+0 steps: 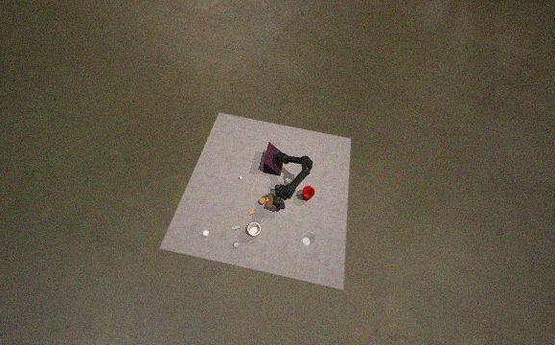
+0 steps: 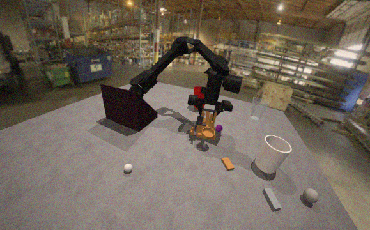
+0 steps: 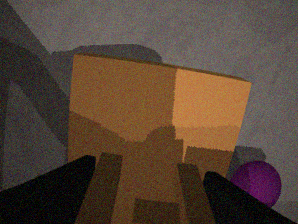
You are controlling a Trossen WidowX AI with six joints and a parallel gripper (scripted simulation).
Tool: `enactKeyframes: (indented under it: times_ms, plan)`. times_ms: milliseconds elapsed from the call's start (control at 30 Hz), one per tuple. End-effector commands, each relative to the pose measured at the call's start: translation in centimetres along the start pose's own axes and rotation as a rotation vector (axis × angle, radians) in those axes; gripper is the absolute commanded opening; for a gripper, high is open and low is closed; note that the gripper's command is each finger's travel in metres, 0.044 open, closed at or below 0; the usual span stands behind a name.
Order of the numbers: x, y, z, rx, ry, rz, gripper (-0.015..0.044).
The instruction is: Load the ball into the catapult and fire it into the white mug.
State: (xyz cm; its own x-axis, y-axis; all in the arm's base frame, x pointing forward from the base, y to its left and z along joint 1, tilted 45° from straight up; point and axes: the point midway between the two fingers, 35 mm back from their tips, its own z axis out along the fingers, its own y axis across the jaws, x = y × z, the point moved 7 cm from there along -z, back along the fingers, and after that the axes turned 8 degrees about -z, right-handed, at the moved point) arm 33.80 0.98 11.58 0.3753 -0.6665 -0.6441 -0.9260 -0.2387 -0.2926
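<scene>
pincer (image 2: 208,112) (image 3: 149,173), about half open, grips the orange catapult's upright frame (image 2: 213,119) (image 3: 111,172).

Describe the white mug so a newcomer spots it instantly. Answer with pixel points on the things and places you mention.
On the grey tabletop (image 1: 196,211) (image 2: 60,179), look past the orange catapult (image 1: 263,200) (image 2: 201,137) (image 3: 125,95) to the small orange block (image 1: 252,212) (image 2: 227,163). Beside it stands the white cylindrical mug (image 1: 249,231) (image 2: 268,160), opaque, unlike the clear cup (image 1: 309,239) (image 2: 257,110).

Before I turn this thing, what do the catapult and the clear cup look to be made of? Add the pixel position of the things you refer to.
The catapult (image 1: 270,201) (image 2: 208,131) (image 3: 125,95) looks like matte orange plastic, judging by its even color, though painted wood is possible. The clear cup (image 1: 309,238) (image 2: 257,109) seems smooth and glossy; the tabletop shows through its wall. Glass or clear plastic, I cannot tell which.
</scene>
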Motion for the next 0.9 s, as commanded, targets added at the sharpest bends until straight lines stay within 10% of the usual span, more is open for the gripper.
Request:
enactKeyframes:
  times_ms: [0, 867]
  plan:
    - [0.2, -0.1, -3.9, 0.019, 0.014, -0.002, 0.0]
    - [4.8, 6.0, -4.0, 0.021, 0.01, 0.722, 0.0]
